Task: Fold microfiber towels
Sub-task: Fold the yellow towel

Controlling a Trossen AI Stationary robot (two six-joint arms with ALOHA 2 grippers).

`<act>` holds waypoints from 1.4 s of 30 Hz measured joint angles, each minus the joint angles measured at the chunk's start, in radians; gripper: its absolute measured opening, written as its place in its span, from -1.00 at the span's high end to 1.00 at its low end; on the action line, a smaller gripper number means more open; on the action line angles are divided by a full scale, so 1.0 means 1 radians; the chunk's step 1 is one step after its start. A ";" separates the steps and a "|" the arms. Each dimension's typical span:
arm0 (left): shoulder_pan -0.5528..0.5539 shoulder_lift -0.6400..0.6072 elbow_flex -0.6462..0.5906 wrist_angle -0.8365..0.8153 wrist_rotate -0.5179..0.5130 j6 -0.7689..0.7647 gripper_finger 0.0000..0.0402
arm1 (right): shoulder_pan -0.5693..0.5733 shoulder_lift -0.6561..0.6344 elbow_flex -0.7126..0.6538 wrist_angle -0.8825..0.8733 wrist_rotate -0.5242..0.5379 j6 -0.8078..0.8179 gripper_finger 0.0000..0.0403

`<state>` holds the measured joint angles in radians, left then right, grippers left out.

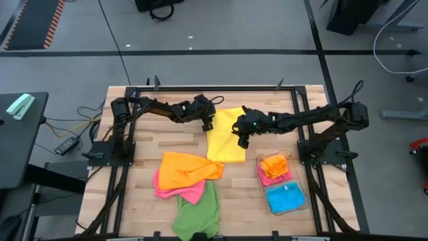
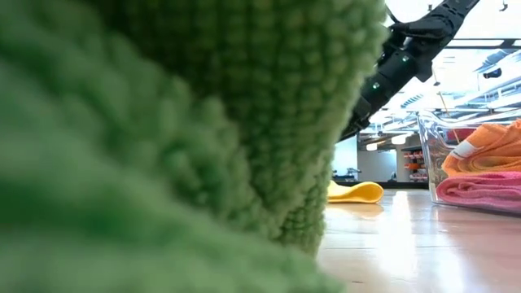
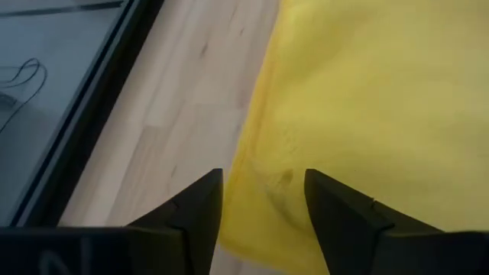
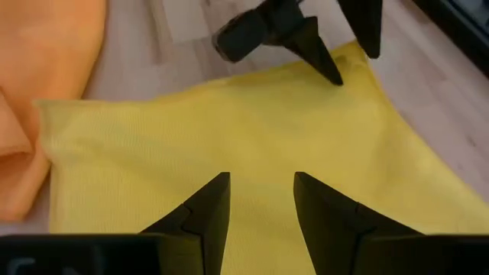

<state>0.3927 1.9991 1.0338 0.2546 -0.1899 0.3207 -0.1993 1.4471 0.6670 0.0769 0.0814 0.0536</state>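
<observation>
A yellow towel (image 1: 225, 136) lies spread flat at the table's middle. My left gripper (image 3: 263, 187) stands open at the towel's far left corner (image 4: 353, 55), one finger on each side of the edge. My right gripper (image 4: 262, 191) hovers open over the towel's right part, with nothing between its fingers. Nearer the front, an orange towel (image 1: 187, 171) lies crumpled on a pink one (image 1: 179, 192). A green towel (image 1: 199, 211) lies at the near edge and fills most of the low view (image 2: 163, 122). My left gripper has its open fingers (image 4: 325, 57) slanting down over the yellow towel's far left corner (image 3: 267, 176). One fingertip stands right at the cloth; whether it touches, I cannot tell. The towel lies flat on the table.
A clear plastic bin (image 1: 299, 201) at the near right holds folded orange (image 1: 274, 164), pink and blue (image 1: 284, 196) towels. Bare wood (image 1: 137, 167) shows to the left of the pile. Black frame rails (image 1: 200, 88) run along the table's far edge and sides.
</observation>
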 joint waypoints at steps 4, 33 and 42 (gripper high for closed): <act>-0.005 0.000 0.000 0.010 -0.020 0.001 0.13 | -0.002 -0.001 -0.003 0.003 0.000 -0.007 0.24; -0.028 -0.141 0.000 -0.072 -0.074 -0.015 0.91 | -0.001 -0.001 -0.003 -0.006 0.000 -0.005 0.24; 0.016 -0.132 0.000 -0.134 -0.077 -0.023 0.88 | 0.000 -0.001 -0.003 0.000 0.000 -0.003 0.24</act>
<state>0.4088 1.8675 1.0336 0.1205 -0.2666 0.2974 -0.1993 1.4464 0.6643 0.0767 0.0818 0.0502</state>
